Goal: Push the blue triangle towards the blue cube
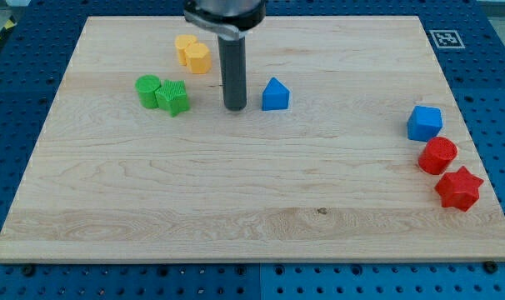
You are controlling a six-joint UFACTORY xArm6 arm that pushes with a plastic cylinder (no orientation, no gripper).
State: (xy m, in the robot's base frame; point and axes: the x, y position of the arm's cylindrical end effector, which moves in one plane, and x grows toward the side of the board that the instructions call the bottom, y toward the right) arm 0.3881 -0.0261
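Note:
The blue triangle [275, 95] lies on the wooden board [252, 200], a little above the board's middle. The blue cube [424, 123] sits far off near the view's right edge. My tip [235, 107] stands on the board just left of the blue triangle, with a small gap between them. The rod rises straight up out of the view's top.
A green cylinder [147, 89] and a green block [174, 97] touch each other left of my tip. Two yellow blocks [192, 52] sit near the view's top. A red cylinder [437, 156] and a red star [458, 187] lie below the blue cube.

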